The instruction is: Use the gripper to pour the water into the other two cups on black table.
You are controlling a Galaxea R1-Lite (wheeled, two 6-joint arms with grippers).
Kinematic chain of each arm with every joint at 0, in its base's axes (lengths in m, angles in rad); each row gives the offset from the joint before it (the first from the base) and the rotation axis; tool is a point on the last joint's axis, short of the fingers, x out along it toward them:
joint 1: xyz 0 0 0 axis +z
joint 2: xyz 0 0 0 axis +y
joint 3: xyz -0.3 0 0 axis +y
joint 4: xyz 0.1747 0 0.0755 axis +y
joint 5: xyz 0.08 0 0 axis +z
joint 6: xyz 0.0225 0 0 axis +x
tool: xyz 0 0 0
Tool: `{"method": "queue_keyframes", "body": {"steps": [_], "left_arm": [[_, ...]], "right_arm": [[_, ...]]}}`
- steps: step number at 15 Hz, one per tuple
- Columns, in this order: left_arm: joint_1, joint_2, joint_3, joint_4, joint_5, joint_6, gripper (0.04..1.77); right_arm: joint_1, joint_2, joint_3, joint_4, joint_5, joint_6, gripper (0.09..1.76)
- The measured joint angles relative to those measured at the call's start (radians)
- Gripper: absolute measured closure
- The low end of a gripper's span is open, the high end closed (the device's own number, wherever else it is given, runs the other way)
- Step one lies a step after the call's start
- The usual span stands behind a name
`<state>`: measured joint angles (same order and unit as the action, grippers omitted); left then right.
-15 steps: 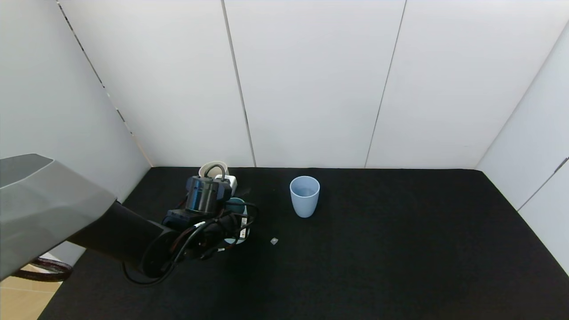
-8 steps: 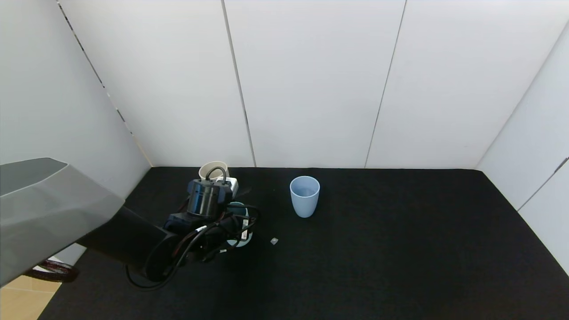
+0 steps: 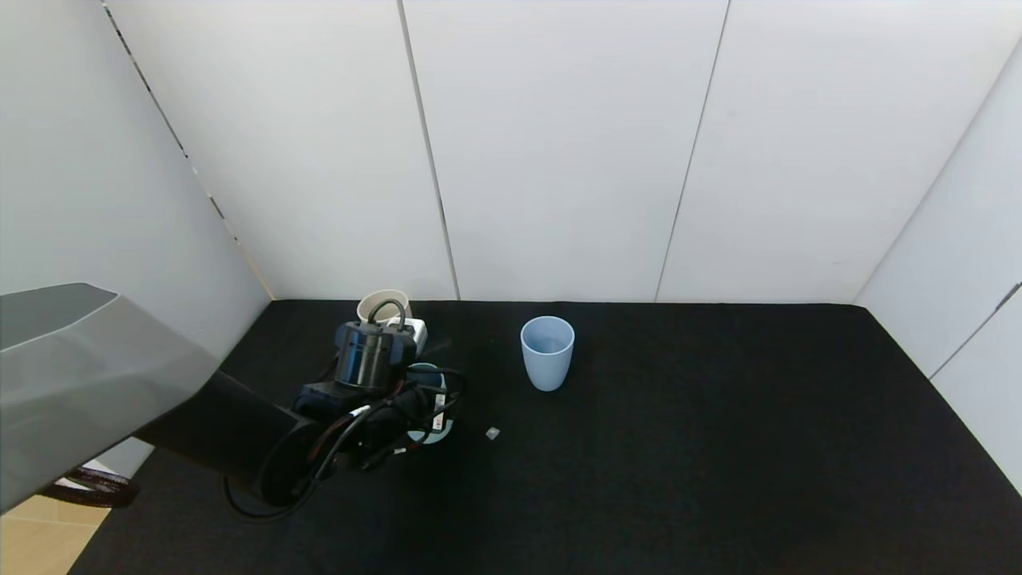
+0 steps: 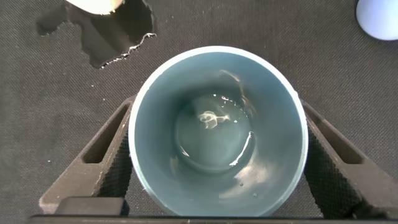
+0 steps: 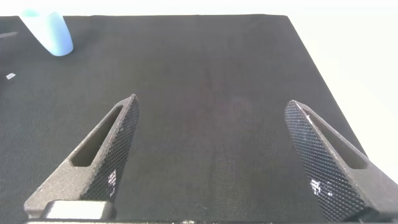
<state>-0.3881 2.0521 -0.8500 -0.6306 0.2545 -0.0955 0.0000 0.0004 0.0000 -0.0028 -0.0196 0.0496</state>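
Matte black felt table (image 3: 718, 447) holds a light blue plastic tumbler (image 3: 548, 352) upright, left gripper (image 4: 214, 163) releasing the teal-green cup (image 4: 217, 132) of water (image 4: 214, 134) just left of it, cream tumbler (image 3: 383, 305) behind, a spill (image 4: 118, 34) beside it, pouring seemingly unfinished; right gripper (image 5: 214, 155) idle, splayed.

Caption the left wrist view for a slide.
Left gripper brackets the teal cup holding a little water on the black table.
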Motion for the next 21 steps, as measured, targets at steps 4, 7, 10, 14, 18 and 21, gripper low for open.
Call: {"method": "queue_keyframes", "body": {"steps": [4, 7, 10, 14, 18, 21], "left_arm": [[0.000, -0.062, 0.010, 0.012, 0.001, 0.013, 0.17], [0.007, -0.158, 0.030, 0.037, 0.002, 0.035, 0.14], [0.016, -0.277, 0.046, 0.109, 0.003, 0.041, 0.13], [0.022, -0.481, 0.070, 0.241, 0.013, 0.041, 0.12], [0.031, -0.681, 0.153, 0.308, 0.019, 0.041, 0.11], [0.036, -0.855, 0.221, 0.377, 0.020, 0.039, 0.11]], "right_arm": [[0.000, 0.000, 0.000, 0.000, 0.000, 0.001, 0.14], [0.000, 0.000, 0.000, 0.000, 0.000, 0.001, 0.14], [0.000, 0.000, 0.000, 0.000, 0.000, 0.001, 0.14], [0.000, 0.000, 0.000, 0.000, 0.000, 0.000, 0.14], [0.000, 0.000, 0.000, 0.000, 0.000, 0.000, 0.14], [0.000, 0.000, 0.000, 0.000, 0.000, 0.000, 0.14]]}}
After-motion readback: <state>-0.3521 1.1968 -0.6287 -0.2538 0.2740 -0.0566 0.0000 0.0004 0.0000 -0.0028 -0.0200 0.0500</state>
